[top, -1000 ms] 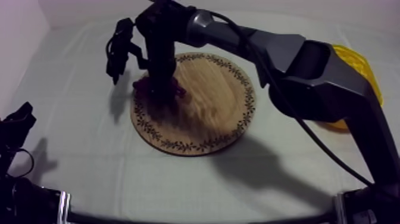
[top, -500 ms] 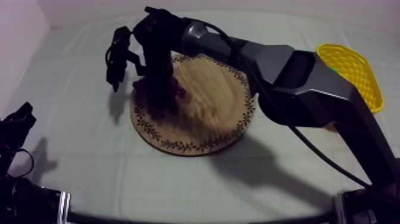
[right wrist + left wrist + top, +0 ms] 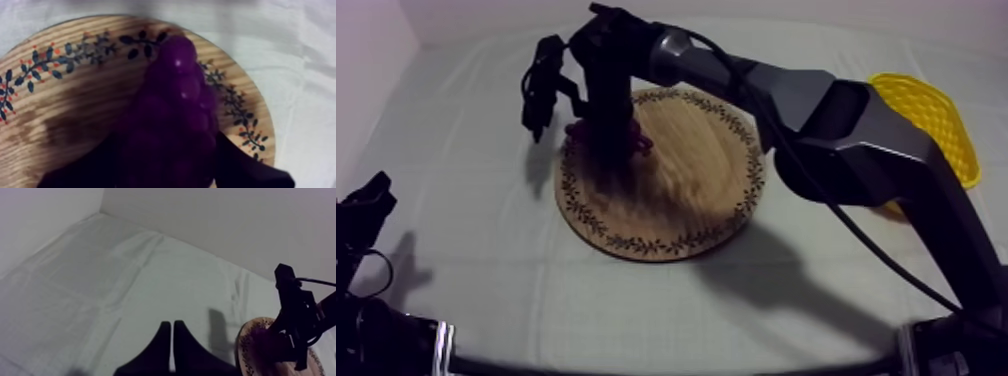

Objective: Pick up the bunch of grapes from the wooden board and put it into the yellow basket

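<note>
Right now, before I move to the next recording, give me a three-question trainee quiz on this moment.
1. True or false: the purple bunch of toy grapes lies inside the yellow lattice basket.
2. Choose one: the right end effector is A) open above bare cloth, B) shut on the grapes over the round wooden board with a patterned rim, C) down in the basket.
3. Fill in: the left end effector has its fingers together, shut on ____.
Key: 1 false; 2 B; 3 nothing.

Board [image 3: 686, 185]: wood, visible grain, matt; bunch of grapes [image 3: 177, 90]: glossy, smooth; cloth [image 3: 476, 250]: matt, creased; basket [image 3: 934, 118]: textured plastic.
</note>
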Motion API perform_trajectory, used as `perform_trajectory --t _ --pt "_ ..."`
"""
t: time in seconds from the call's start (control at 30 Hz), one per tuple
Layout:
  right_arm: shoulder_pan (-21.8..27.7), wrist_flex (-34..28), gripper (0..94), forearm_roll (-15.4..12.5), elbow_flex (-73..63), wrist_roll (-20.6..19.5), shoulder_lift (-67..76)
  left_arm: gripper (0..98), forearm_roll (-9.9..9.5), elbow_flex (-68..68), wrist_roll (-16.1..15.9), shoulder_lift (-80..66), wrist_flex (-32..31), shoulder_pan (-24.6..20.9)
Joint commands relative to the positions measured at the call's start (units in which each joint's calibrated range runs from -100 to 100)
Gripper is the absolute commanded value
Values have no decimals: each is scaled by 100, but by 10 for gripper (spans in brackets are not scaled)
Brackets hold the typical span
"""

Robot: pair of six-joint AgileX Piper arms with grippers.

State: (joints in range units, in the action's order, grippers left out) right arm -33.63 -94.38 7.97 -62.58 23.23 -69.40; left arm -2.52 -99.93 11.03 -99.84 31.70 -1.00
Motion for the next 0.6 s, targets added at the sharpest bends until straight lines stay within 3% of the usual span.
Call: perform_trajectory --t 0.0,0.57 --pt "3 35 329 -25 58 -10 74 0 1 4 -1 2 -1 2" --pt "-14 136 292 -183 1653 -29 1751 0 1 4 -1 2 -1 2"
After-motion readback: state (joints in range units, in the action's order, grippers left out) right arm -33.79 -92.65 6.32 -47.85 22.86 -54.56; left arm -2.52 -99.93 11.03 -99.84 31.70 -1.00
